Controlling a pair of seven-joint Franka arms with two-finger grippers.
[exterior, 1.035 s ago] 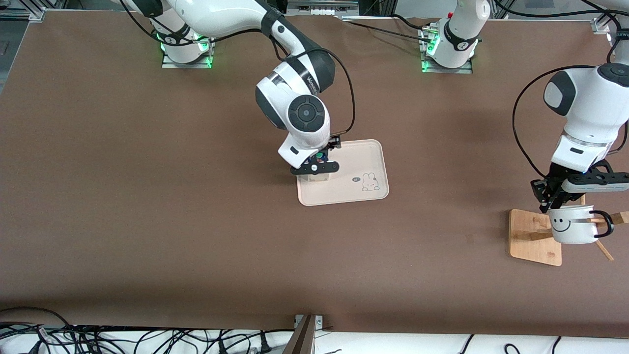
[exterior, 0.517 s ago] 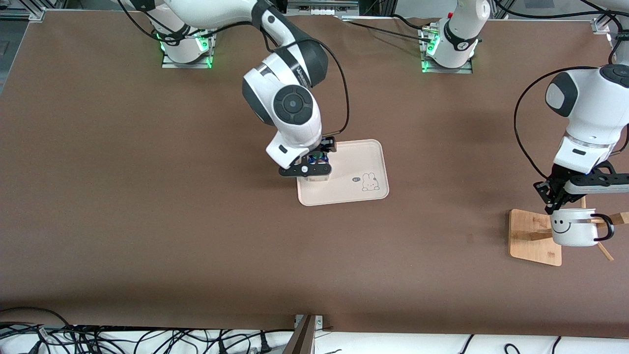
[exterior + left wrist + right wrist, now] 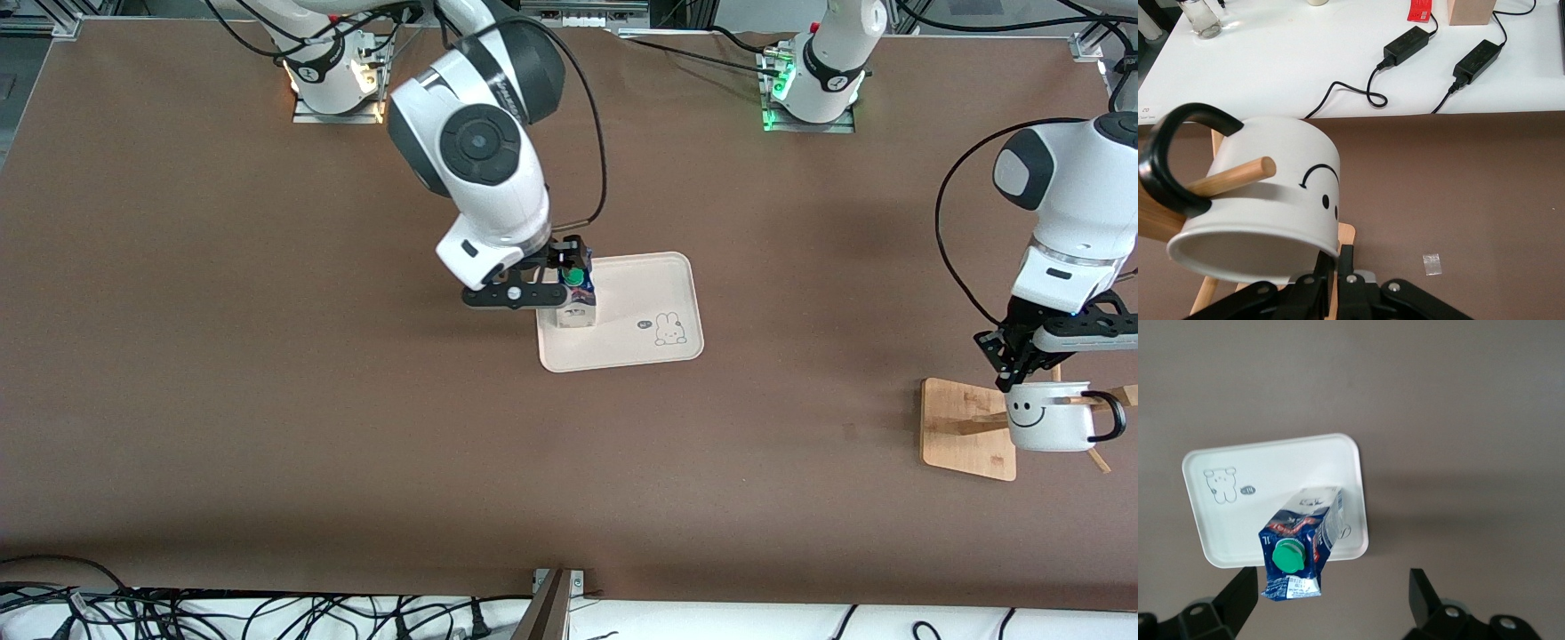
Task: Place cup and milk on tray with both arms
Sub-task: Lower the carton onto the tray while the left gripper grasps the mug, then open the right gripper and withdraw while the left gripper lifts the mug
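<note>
The milk [image 3: 576, 304], a blue and white carton with a green cap, stands on the tray [image 3: 640, 293] at its edge toward the right arm's end. My right gripper [image 3: 532, 292] is open and empty above it; in the right wrist view the milk [image 3: 1300, 545] is close to one finger [image 3: 1239, 599], and the gripper [image 3: 1331, 600] hangs over the tray's [image 3: 1265, 473] edge. My left gripper [image 3: 1015, 369] is shut on the rim of the cup [image 3: 1049, 420]. The cup [image 3: 1271, 187] hangs with its black handle [image 3: 1161, 167] on a wooden peg [image 3: 1235, 175]; the gripper [image 3: 1338, 267] pinches its wall.
The wooden rack base [image 3: 965, 427] lies on the table under the cup, at the left arm's end. Cables run along the table edge nearest the front camera. A small piece of tape [image 3: 1431, 263] lies on the brown table top.
My right gripper has let go of the milk, risen and drawn back toward its base. My left gripper has slid the cup a little along the peg toward the left arm's end.
</note>
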